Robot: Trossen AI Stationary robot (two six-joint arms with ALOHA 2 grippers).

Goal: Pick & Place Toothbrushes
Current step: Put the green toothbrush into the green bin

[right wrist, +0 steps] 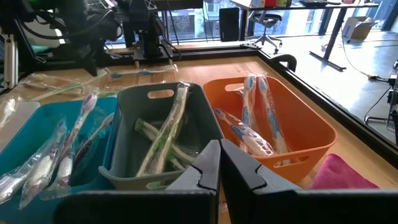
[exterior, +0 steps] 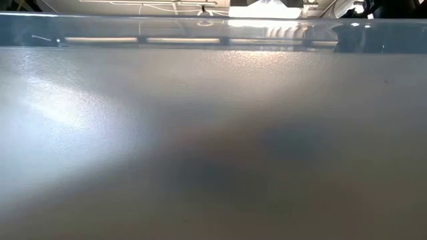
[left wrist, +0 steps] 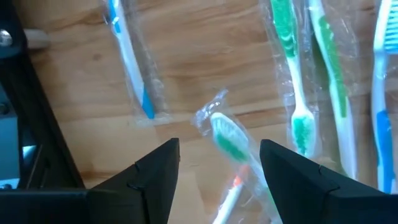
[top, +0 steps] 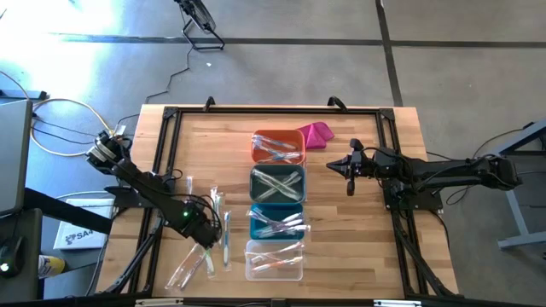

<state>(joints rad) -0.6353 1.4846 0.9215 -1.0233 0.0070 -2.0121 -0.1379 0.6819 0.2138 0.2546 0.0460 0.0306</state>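
Several loose wrapped toothbrushes (top: pixel 223 228) lie flat on the wooden table's near left part. My left gripper (top: pixel 205 237) points down over them, open. In its wrist view the two fingers (left wrist: pixel 163 167) stand on either side of a wrapped toothbrush with a green-and-white head (left wrist: pixel 227 135), without touching it. Beside it lie a blue one (left wrist: pixel 130 62) and green ones (left wrist: pixel 292 74). My right gripper (top: pixel 350 175) hovers shut to the right of the bins, with nothing in it (right wrist: pixel 219 168).
Four bins stand in a row down the table's middle: orange (top: pixel 277 145), grey (top: pixel 277 183), teal (top: pixel 275 222) and clear (top: pixel 275 260), each with wrapped toothbrushes inside. A magenta cloth (top: pixel 316 134) lies beside the orange bin. A blurred grey surface fills the low view.
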